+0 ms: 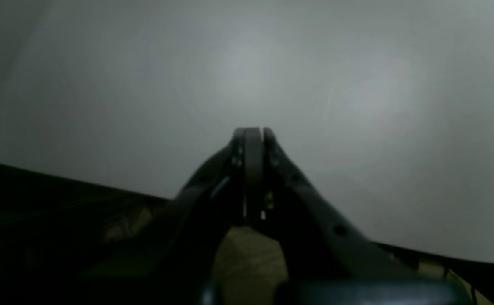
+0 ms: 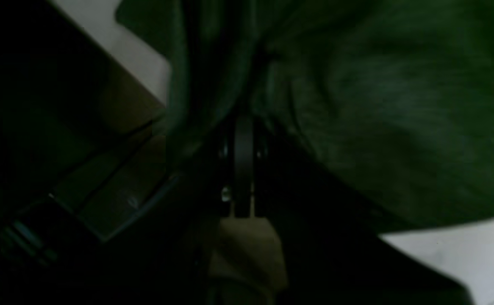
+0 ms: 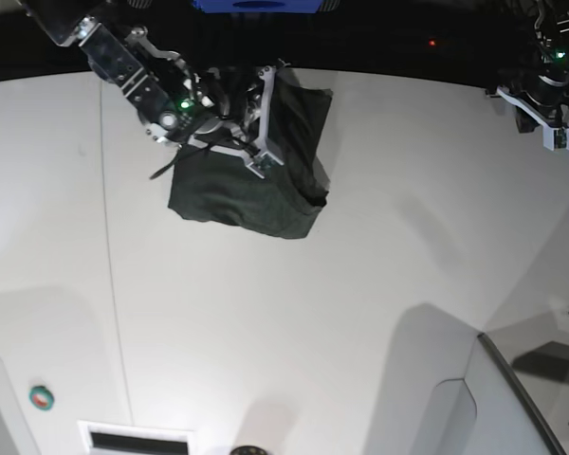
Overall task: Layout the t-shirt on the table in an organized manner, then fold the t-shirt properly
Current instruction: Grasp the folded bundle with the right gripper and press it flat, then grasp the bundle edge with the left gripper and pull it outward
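**T-shirt gathered into a compact block, one pincer on it**

The t-shirt lies toward the far edge of the worktop, on the side of our right arm, in a compact, roughly rectangular dark green bundle and not spread out flat. No sleeves or collar can be made out in the base view, so we judge the cloth to be doubled over itself several times.

Our right pincer sits over the upper part of the bundle. In the right wrist view the cloth drapes over and around the jaws, which stand together; we read this as clamped on a fold of the t-shirt, though the dim picture hides the exact contact.

Our left pincer hangs over bare worktop, jaws together and holding nothing. In the base view this arm is well apart from the garment, at the far corner on the opposite side.

As to progress, we judge the laying-out to be done and the folding well along. The outline is still uneven: one lower corner juts out and the far side looks lifted by the grip. What seems left is a last fold or a tidy-up, then letting go.
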Tool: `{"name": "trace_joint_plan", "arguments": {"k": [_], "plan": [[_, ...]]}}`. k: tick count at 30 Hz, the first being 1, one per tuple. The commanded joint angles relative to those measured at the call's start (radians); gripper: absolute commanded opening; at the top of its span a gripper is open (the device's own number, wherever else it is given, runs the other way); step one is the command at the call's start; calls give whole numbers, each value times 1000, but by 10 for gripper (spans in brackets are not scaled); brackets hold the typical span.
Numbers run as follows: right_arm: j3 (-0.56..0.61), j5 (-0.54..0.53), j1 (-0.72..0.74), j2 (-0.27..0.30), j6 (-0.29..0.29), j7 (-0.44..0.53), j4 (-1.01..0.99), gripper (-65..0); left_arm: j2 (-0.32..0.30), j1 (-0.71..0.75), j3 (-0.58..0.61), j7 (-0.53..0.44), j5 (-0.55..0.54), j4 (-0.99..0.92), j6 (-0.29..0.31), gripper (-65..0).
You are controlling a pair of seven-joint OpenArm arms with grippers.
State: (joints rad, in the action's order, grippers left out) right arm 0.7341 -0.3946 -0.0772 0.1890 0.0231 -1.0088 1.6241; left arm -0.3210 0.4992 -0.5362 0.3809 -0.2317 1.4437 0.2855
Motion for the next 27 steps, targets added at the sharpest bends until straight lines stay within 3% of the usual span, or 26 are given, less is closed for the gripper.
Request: {"name": "trace_joint_plan", "arguments": {"k": [1, 10, 16, 19, 24, 27], "plan": [[9, -11, 12, -10, 5, 14, 12, -650, -19, 6, -9, -18, -2, 18, -6, -650], [172, -7, 89, -105, -1, 6, -5, -650, -19, 9, -9, -18, -2, 18, -6, -650], [180, -7, 126, -151, -2, -41, -26, -650, -19, 9, -9, -18, -2, 18, -6, -650], [166, -7, 123, -84, -7, -54, 107, -650, -19, 9, -9, -18, -2, 18, -6, -650], [-72, -7, 23, 14, -139, -46, 287, -650, -16, 11, 1, -18, -5, 18, -4, -650], [-198, -7, -34, 60, -156, 2, 301, -650, 6, 0, 35, -16, -10, 19, 71, -650]]}}
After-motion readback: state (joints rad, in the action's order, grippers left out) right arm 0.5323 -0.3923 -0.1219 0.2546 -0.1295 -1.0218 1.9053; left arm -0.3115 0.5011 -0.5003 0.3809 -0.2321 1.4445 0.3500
